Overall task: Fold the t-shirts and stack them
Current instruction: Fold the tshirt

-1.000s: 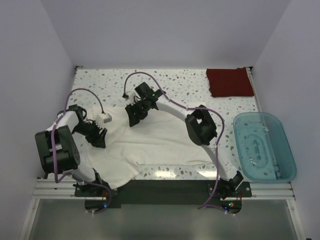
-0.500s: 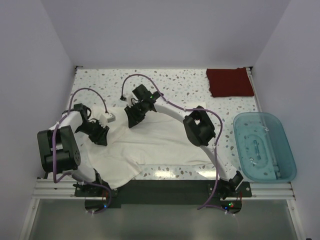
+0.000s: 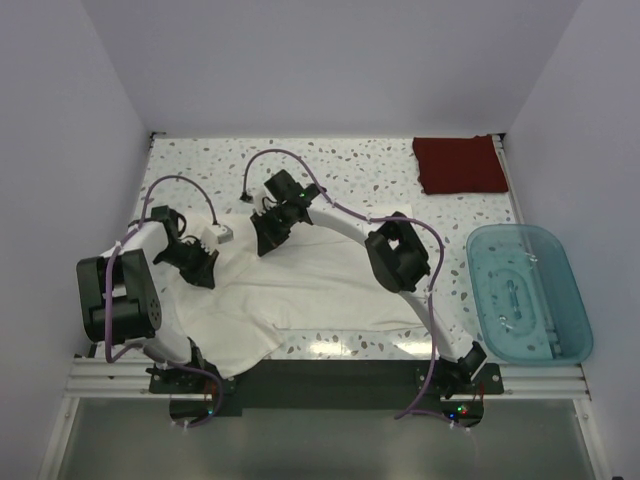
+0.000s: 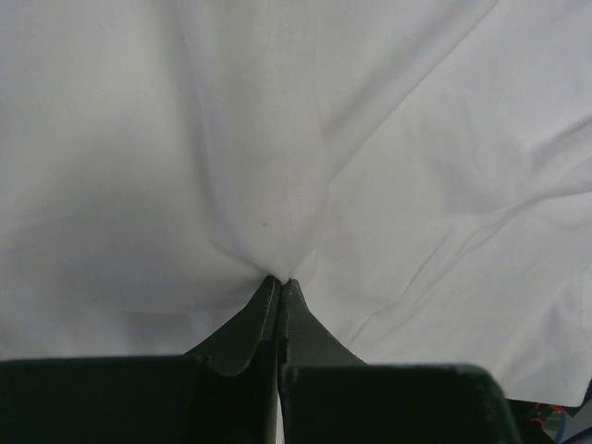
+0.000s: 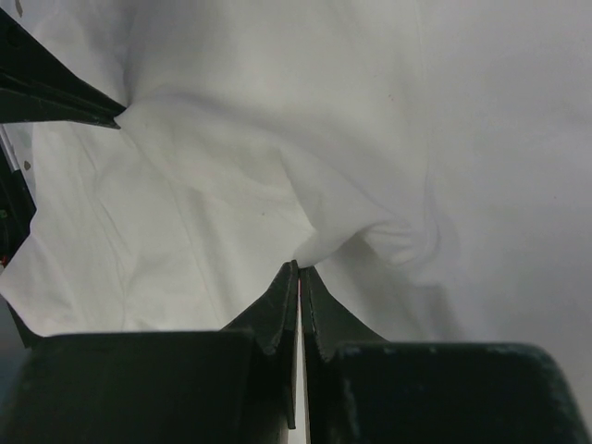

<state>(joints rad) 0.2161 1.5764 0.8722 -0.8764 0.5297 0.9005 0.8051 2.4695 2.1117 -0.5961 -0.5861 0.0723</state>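
Note:
The white t-shirt (image 3: pixel 320 285) lies rumpled across the near middle of the table. In the top view my left gripper (image 3: pixel 203 272) rests on its left part and my right gripper (image 3: pixel 265 240) in from its far edge. The left wrist view shows my left gripper (image 4: pixel 279 279) shut, pinching a peak of white cloth (image 4: pixel 277 185). In the right wrist view my right gripper (image 5: pixel 300 266) is likewise shut on a fold of white cloth (image 5: pixel 351 231), and the left gripper's fingers (image 5: pixel 55 97) show at the upper left. The dark red folded t-shirt (image 3: pixel 458 164) lies flat at the far right corner.
A translucent teal bin (image 3: pixel 527 290) stands at the right edge of the speckled table (image 3: pixel 340 160). Walls close off the far, left and right sides. Purple cables loop above both arms.
Both grippers have closed from open onto the white cloth. The left gripper has shifted slightly to the right; the right one has moved about as much.

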